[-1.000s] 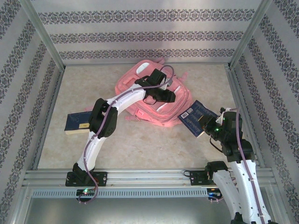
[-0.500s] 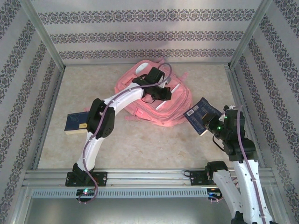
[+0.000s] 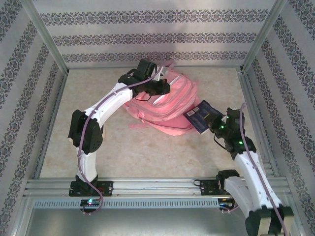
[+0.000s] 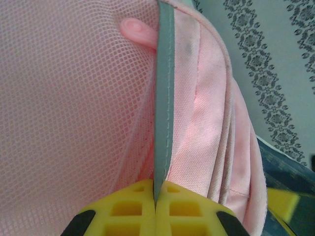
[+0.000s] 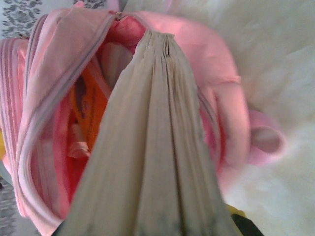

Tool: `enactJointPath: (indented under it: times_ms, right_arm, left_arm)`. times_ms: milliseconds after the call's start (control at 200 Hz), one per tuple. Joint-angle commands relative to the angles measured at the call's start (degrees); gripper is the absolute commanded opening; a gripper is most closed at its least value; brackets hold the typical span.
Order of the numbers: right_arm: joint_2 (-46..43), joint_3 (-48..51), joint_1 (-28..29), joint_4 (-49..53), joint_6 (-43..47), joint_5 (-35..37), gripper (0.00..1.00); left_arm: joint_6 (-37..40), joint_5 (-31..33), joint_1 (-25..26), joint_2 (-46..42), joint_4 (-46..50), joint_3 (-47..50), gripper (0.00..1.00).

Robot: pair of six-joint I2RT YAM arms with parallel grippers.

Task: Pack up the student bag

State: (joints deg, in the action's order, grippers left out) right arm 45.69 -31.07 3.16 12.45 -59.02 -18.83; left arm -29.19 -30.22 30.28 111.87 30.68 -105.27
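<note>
Patterned walls, beige bench point(image 3: 147, 147); pink student bag point(image 3: 170, 105) mid-bench toward the back, mouth open, something orange point(image 5: 88, 105) inside; left claw point(image 4: 155, 194) pinched tight on its grey trim point(image 4: 163, 98); right claw point(image 3: 211, 123) grips blue book point(image 3: 201, 116) at the opening; label point(image 3: 191, 114) unreadable.

No legible text, brand or number recorded: the sole candidate is a small white label point(image 3: 192, 114) on the cover of the blue book point(image 3: 203, 119), just right of the student bag point(image 3: 170, 104), its print too small to read.
</note>
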Motion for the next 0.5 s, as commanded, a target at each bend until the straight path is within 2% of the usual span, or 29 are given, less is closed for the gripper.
enactJointPath:
  times_ms: [0, 25, 100, 195, 405, 495]
  right_arm:
    - [3.4, 1.6, 1.4, -26.7, -9.2, -6.4, 0.00]
    - [4.1, 1.5, 2.0, -28.3, -9.5, -6.2, 0.00]
    - [5.8, 1.0, 3.2, -34.0, -12.5, -6.5, 0.00]
    - [6.6, 1.2, 4.5, -38.7, -16.6, -6.6, 0.00]
    - [5.7, 2.0, 7.4, -40.2, -18.1, -5.1, 0.00]
    - [5.1, 2.4, 7.6, -40.2, -18.8, -4.8, 0.00]
  left_arm:
    - [-0.6, -1.9, -0.6, -3.6, -0.6, 1.8, 0.01]
    - [-1.0, -2.2, -0.6, -3.8, -0.9, 2.2, 0.04]
    - [-1.7, -1.0, -0.1, -4.8, -0.6, 3.3, 0.21]
    - [1.2, 3.0, 2.1, -5.5, 3.5, 1.6, 0.40]
    - [10.3, 10.7, 9.6, -3.5, 13.4, -6.5, 0.63]
    - [13.1, 13.5, 11.5, -3.1, 15.0, -7.6, 0.68]
